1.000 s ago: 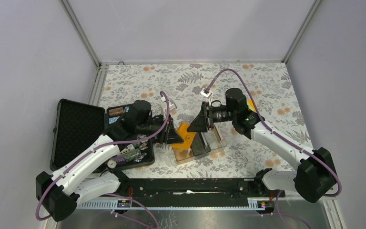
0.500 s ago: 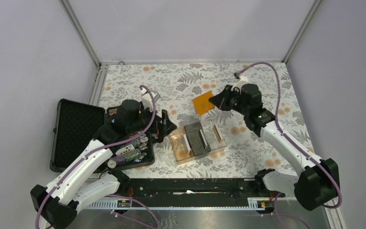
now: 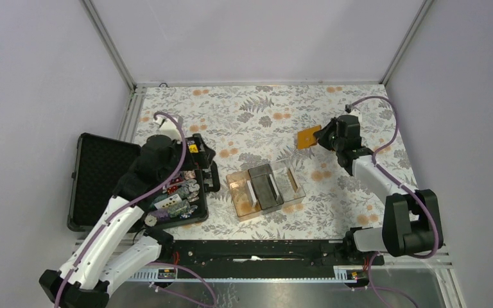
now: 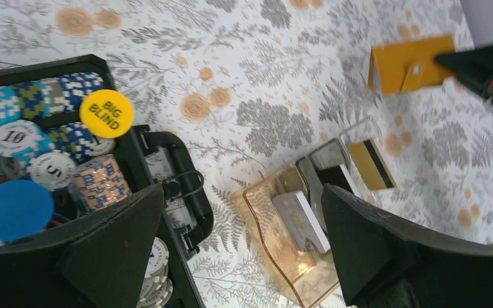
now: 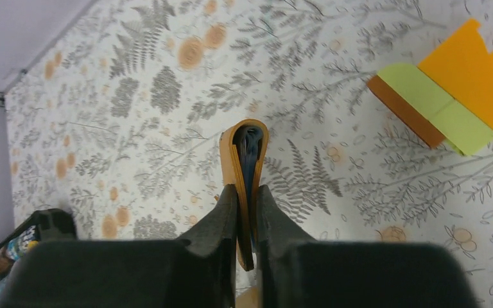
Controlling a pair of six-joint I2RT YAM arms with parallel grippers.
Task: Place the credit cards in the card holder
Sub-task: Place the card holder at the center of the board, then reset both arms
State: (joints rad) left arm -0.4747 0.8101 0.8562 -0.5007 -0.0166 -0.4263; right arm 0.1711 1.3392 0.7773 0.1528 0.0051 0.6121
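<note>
The card holder [image 3: 308,138] is folded shut and is pinched in the right gripper [image 3: 324,136]. It is just behind the right end of the clear tray [image 3: 244,208] and a short way apart from it. In the right wrist view the holder is seen edge-on. Its rounded fold points away from the fingers [image 5: 221,224], which press together on its open edge from both sides. Something blue shows between its 2 leaves. The holder hangs above the flowered cloth [image 3: 244,115].

3 credit cards are in the tray. A white card [image 4: 302,221] leans in the amber compartment at the left end of the tray. A gold card [image 4: 372,165] with a black stripe is in the clear compartment at the right end. The compartment between them is dark, and it holds the third card.

The left gripper [image 3: 207,168] hangs just left of the tray, over the right edge of the black case [image 3: 103,173]. Its jaws are spread wide and nothing is between them. The case lies open on the left side of the tray, with its lid flat on the side away from the tray. Poker chips [image 4: 51,160] fill the half of the case nearer the tray. Among them are a yellow chip [image 4: 106,113] marked "BIG BLIND" and a plain blue chip [image 4: 14,210].

A flat piece [image 5: 449,102] in orange, light green and brown lies on the cloth near the holder. Only the right wrist view shows it, so its place relative to the tray cannot be told.
</note>
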